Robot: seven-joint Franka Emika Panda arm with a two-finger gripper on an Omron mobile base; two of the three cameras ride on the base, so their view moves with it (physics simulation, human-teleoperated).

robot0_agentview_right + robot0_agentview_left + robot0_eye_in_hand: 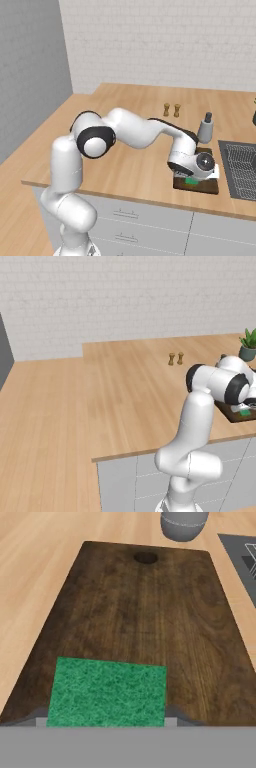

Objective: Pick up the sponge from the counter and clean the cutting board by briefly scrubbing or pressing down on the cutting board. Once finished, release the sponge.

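The gripper (106, 724) has its jaws pinched on the two long sides of the sponge (107, 693), whose green face fills the space between the fingertips in the hand view. Just under and ahead of the jaws lies the cutting board (145, 617), and the sponge looks to be lying flat on its near end, though whether it is pressed hard against the wood I cannot tell. Past the jaws, at the board's far end, is its round hanging hole, and beyond that edge stands a grey rounded jar (184, 523) on the counter (35, 557). Off to one side of the board sits the dark sink (242, 552). In the right base view the hand hangs low over the board's near end.

Judged from this, the scrubbing step is in hand: sponge picked up and brought onto the board. The next move calls for a short push along or down on the wood with the pinch kept firm, then spreading the jaws to let the sponge go
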